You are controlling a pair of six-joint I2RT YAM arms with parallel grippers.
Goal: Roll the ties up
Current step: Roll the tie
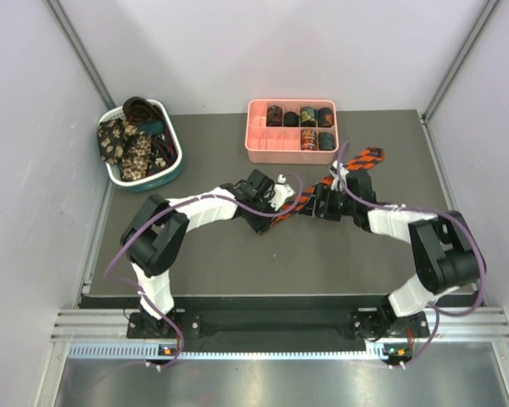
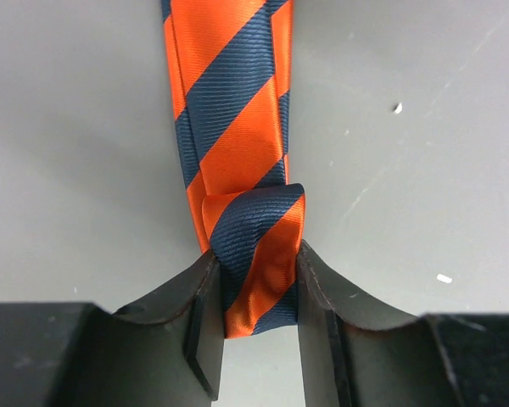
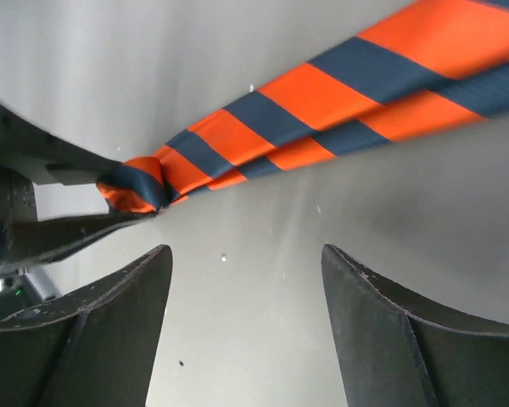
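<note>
Pinching the folded narrow end of the striped tie (image 2: 237,127), the left end effector (image 2: 256,267) is clamped on it. The rest of the tie runs across the worktop (image 2: 68,127) toward the back right, past the pink tray (image 1: 253,127). The right end effector (image 3: 246,254) hovers just beside the fold, spread wide and empty.

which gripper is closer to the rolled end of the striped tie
Left. The left gripper pinches the rolled end between its fingers; the right gripper sits open beside it, the tie outside its fingers.

even bright light, soft shadows, sharp pics
</note>
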